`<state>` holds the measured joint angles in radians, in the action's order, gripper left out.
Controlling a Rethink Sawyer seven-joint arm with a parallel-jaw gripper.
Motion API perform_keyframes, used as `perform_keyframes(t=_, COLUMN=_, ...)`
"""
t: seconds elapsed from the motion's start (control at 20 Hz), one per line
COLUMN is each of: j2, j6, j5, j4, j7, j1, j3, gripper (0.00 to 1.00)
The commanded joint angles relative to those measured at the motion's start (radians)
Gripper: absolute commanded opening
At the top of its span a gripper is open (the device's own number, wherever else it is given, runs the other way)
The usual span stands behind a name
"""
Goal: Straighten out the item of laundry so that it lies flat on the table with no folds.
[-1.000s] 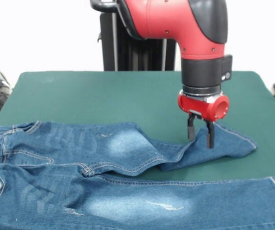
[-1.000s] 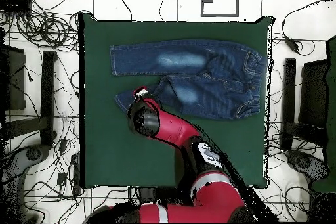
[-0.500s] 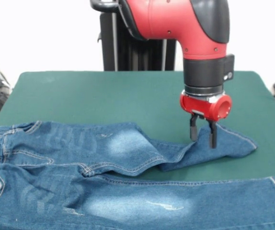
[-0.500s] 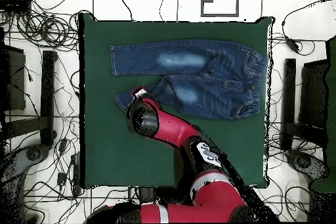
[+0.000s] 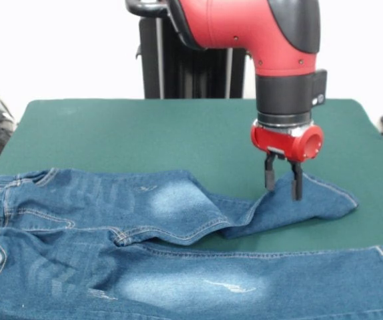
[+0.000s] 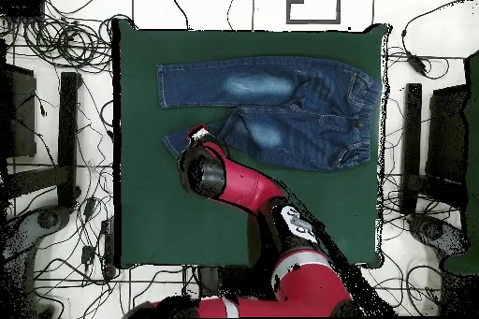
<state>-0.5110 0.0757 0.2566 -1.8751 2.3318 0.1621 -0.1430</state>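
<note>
Jeans (image 5: 178,247): one leg folded; gripper (image 5: 281,189), jaws parted and empty, poised over its end — you grip, then draw it straight

Green table (image 5: 145,127), jeans (image 5: 111,253) on it

Jeans (image 5: 111,233) lie on bench (image 5: 145,133); one leg straight, the other folded back, pincer (image 5: 283,190) over it.

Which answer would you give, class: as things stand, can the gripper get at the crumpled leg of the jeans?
Probably yes. The gripper hangs open right over the jeans' folded leg end, with nothing between them.
</note>
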Motion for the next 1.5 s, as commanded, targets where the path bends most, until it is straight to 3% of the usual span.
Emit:
perform_keyframes(t=0.05, j2=-0.039, j6=-0.094, j5=-0.021, j4=-0.092, j7=0.117, j1=0.006, j3=-0.056, gripper=1.0)
perform_keyframes(t=1.5, j2=0.085, j6=0.018, j5=-0.019, j4=-0.027, j7=0.121, j1=-0.04, j3=-0.001, gripper=1.0)
